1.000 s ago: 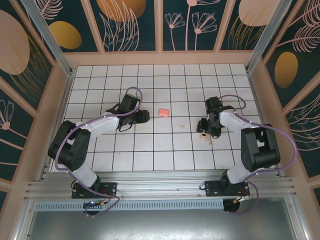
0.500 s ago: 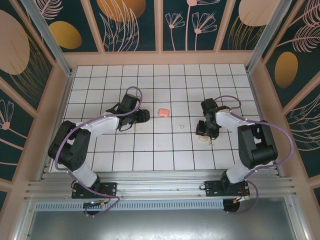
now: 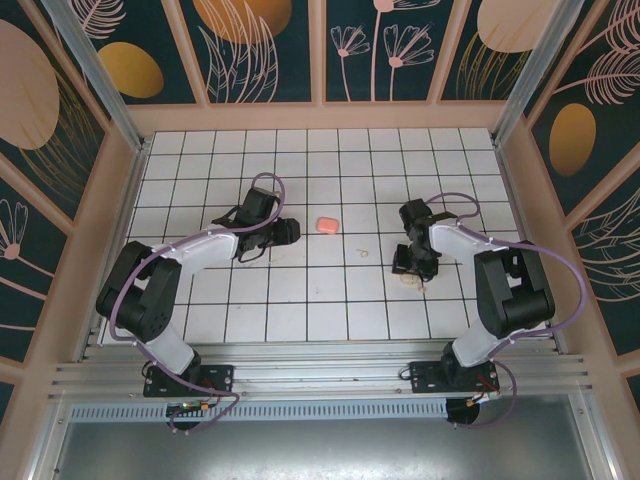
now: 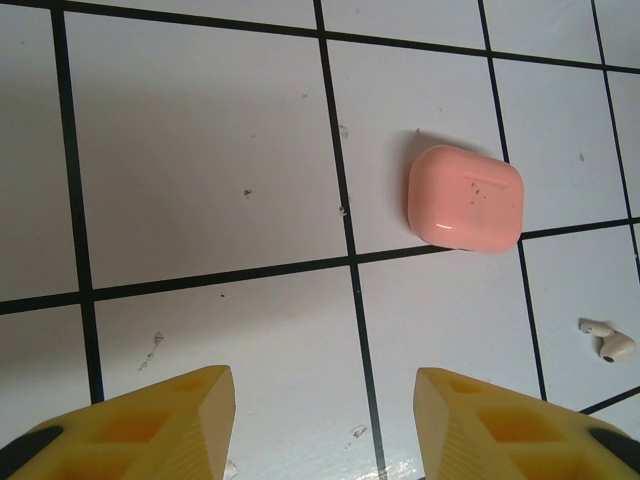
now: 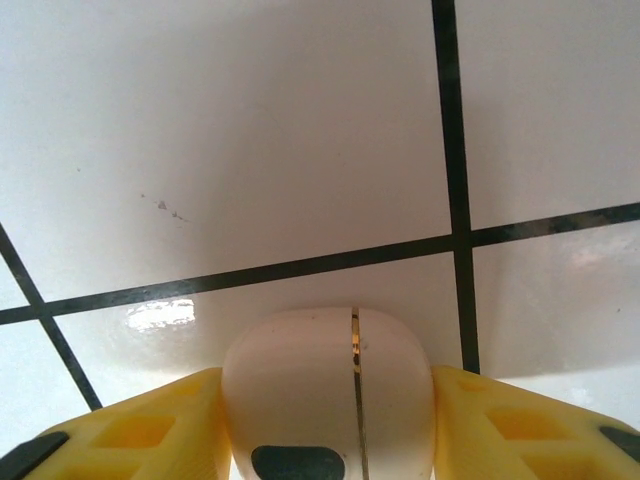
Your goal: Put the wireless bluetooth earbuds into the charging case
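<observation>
The charging case (image 3: 325, 224) lies shut on the white tiles, a salmon-pink rounded block (image 4: 465, 197) ahead and to the right of my left gripper (image 4: 325, 420). That gripper (image 3: 290, 232) is open and holds nothing, a short way left of the case. One small pale earbud (image 4: 606, 343) lies on the tile right of the case (image 3: 362, 252). My right gripper (image 5: 328, 400) is closing on a beige rounded object (image 5: 330, 390) with a dark hole and a seam, both yellow fingers at its sides. It sits low over the tiles (image 3: 405, 265).
White tiled floor (image 3: 300, 290) with dark grout lines, walled by pale wooden panels (image 3: 320, 115). A small pale bit (image 3: 422, 285) lies just near of the right gripper. Open tiles stretch between the two arms and toward the back.
My right gripper has swung a little left over the beige object and its fingers are closing onto it. The left arm and the pink case have stayed put.
</observation>
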